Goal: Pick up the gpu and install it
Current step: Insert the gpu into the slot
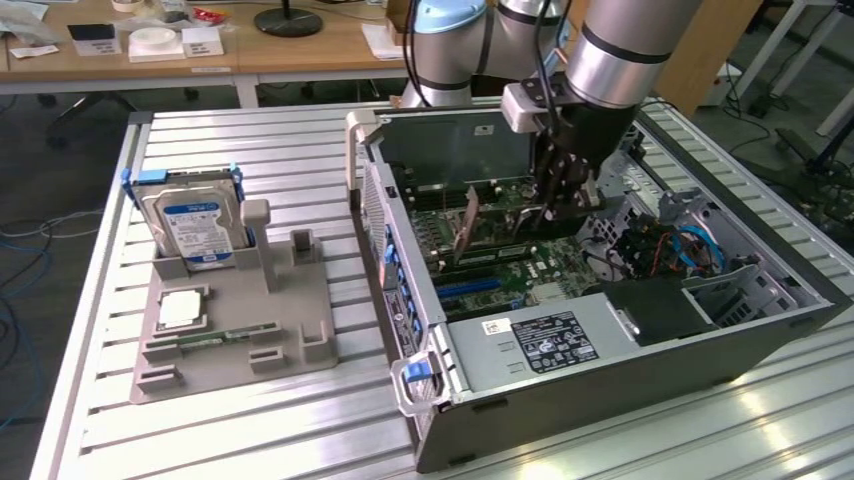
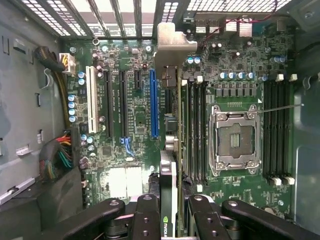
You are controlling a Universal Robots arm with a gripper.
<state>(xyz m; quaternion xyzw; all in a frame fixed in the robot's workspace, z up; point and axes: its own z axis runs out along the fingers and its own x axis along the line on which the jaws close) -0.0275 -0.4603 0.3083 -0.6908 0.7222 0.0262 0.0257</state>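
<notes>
**Item: gpu** [image 2: 169,167]. A slim dark card, seen edge-on in the wrist view and held upright inside the open computer case [image 1: 641,365]. A green logo is carried on the end nearest the wrist. The grey metal bracket [image 2: 170,45] at the far end is turned toward the perforated rear wall of the case. The card is placed over the motherboard [image 2: 135,120], just beside the blue expansion slot [image 2: 154,102], between that slot and the nearer bank of memory slots [image 2: 195,130]. Whether its lower edge is seated in a slot cannot be told.

**Holder: pincer** [image 2: 170,200]. It is partly closed, with black fingers [image 2: 146,210] set against both faces of the card, so the gpu is gripped. In the exterior view it is carried by the silver arm [image 1: 621,50] and is found low in the middle of the case.

**Also on the motherboard:**
- A white expansion slot [image 2: 91,100], listed beyond the blue one.
- A metal-framed processor socket [image 2: 234,140], listed past the memory slots.

**Surroundings:** The case is laid on its side on the slatted aluminium table [image 1: 267,150]. A grey fixture [image 1: 300,300] is set on the table at the exterior view's left of the case, well apart from the pincer.

**On the fixture:**
- A hard drive [image 1: 198,228] with a blue-white label, stood upright.
- A square processor chip [image 1: 180,310], laid flat.
- A narrow green memory stick [image 1: 230,337], laid flat.
</notes>
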